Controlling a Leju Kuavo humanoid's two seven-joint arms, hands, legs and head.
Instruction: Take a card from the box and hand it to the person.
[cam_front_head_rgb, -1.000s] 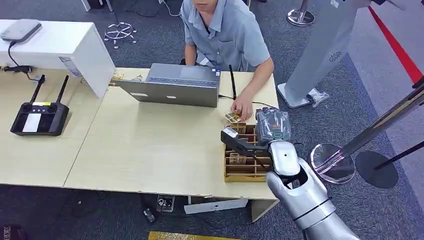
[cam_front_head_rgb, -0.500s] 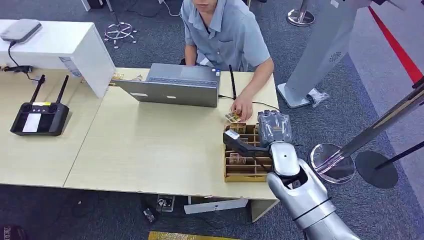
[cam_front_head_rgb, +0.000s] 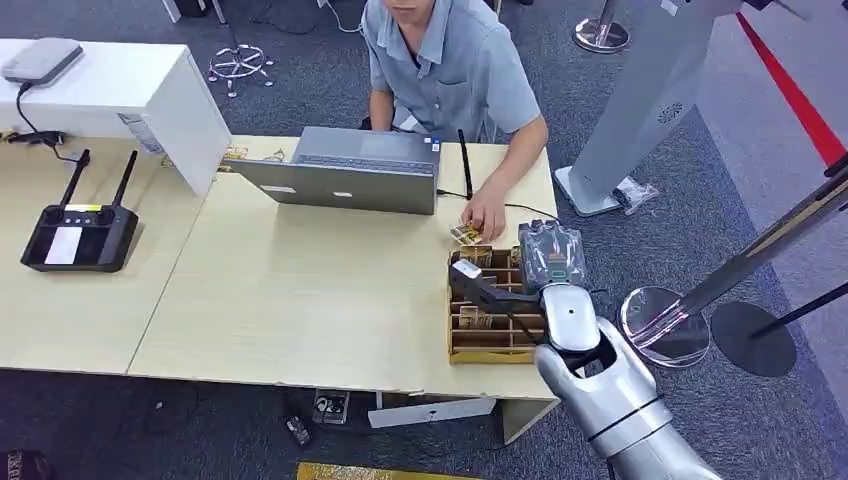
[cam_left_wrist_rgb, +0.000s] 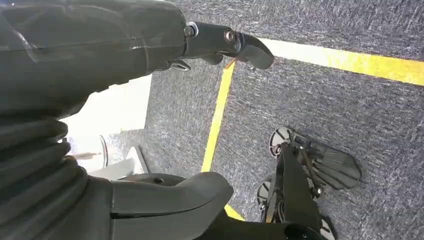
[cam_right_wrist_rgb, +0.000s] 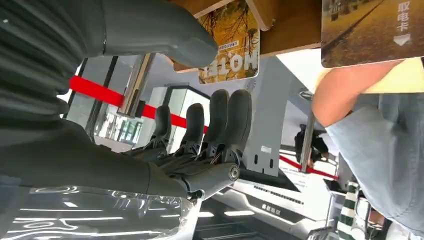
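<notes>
A wooden box (cam_front_head_rgb: 460, 350) with divided slots stands at the table's near right corner, with cards (cam_front_head_rgb: 475, 318) in the slots. My right hand (cam_front_head_rgb: 500, 290) hovers over its far slots, fingers pointing toward the far side and nothing in it. In the right wrist view the fingers (cam_right_wrist_rgb: 227, 120) are bent and the thumb (cam_right_wrist_rgb: 165, 35) is spread apart, close to a yellow card (cam_right_wrist_rgb: 232, 45) in a slot. A second card (cam_right_wrist_rgb: 370, 30) shows beyond a wooden divider (cam_right_wrist_rgb: 290, 30). The person's hand (cam_front_head_rgb: 487, 218) rests on a card (cam_front_head_rgb: 463, 235) just beyond the box. My left hand (cam_left_wrist_rgb: 165, 125) hangs above the floor, holding nothing.
A person in a blue shirt (cam_front_head_rgb: 450, 65) sits across the table behind an open laptop (cam_front_head_rgb: 340, 170). A black remote controller (cam_front_head_rgb: 80, 235) lies on the left table, near a white cabinet (cam_front_head_rgb: 120, 90). A stanchion base (cam_front_head_rgb: 665, 325) stands right of the table.
My right hand has shifted slightly to the right and nearer, settling lower over the box. The person's hand and the cards have stayed put.
</notes>
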